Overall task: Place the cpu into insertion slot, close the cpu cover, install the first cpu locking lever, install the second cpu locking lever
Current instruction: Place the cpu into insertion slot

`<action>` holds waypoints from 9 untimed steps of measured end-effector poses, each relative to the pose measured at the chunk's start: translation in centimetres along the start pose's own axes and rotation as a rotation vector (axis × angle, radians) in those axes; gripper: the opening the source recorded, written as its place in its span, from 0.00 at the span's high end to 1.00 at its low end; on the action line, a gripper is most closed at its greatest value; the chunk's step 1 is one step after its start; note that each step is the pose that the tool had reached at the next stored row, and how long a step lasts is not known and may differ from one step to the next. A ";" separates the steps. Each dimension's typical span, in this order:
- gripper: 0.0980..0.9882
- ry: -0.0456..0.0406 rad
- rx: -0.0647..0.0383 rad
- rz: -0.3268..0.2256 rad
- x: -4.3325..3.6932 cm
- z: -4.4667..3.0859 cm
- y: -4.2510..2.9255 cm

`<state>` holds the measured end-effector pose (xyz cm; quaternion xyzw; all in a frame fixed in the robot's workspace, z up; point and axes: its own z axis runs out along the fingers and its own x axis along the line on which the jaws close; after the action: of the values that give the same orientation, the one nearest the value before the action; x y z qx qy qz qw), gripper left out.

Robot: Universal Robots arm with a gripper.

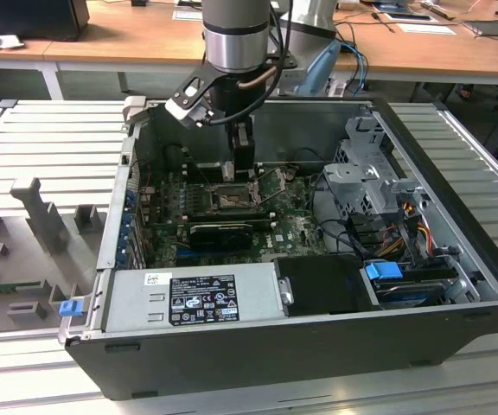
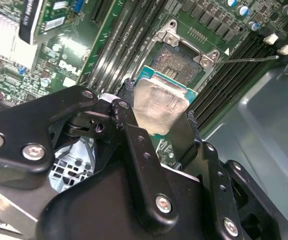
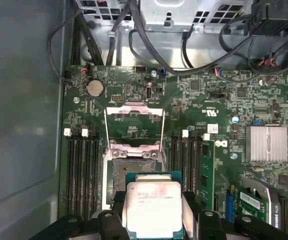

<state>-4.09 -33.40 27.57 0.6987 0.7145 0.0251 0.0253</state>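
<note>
My gripper hangs inside the open computer case, just above the green board. It is shut on the cpu, a flat square chip with a dull silver top, and a black finger presses on each of two opposite edges. The cpu hovers tilted over one edge of the insertion slot, partly covering it. In the first wrist view, the dark insertion slot lies bare and the cpu cover stands flipped open on the slot's far side. A thin locking lever sticks out free beside the slot.
Long black memory slots flank the socket on both sides. A silver heat sink and black cable bundles lie close by. In the exterior view, the power supply sits at the front and the drive cage on the right.
</note>
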 end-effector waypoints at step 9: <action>0.52 0.0001 0.000 -0.001 0.65 2.51 -0.17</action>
<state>-4.09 -32.75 25.06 0.6984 0.7148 0.0252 0.0253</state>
